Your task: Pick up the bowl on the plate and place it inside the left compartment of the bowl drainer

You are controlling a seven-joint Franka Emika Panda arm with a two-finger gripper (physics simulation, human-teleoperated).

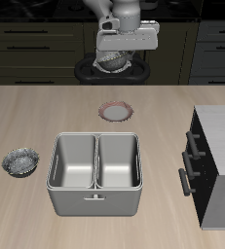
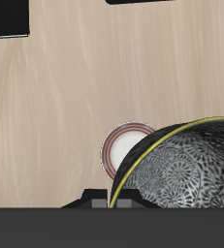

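My gripper (image 1: 116, 56) hangs high above the back of the table, shut on the silvery speckled bowl (image 1: 113, 58), which is held tilted on its edge. In the wrist view the bowl (image 2: 191, 172) fills the near field, with its yellowish rim showing. The plate (image 1: 116, 110) with the reddish-brown rim lies bare on the table below the gripper, and the wrist view shows this plate (image 2: 128, 148) just beside the bowl's rim. The grey bowl drainer (image 1: 94, 199) stands nearer the table's front edge, both of its wells empty.
A second identical bowl (image 1: 21, 161) rests on the table beside the drainer. A dark cabinet (image 1: 216, 165) with bar handles stands on the drainer's other side. Dark drawers line the wall behind the table.
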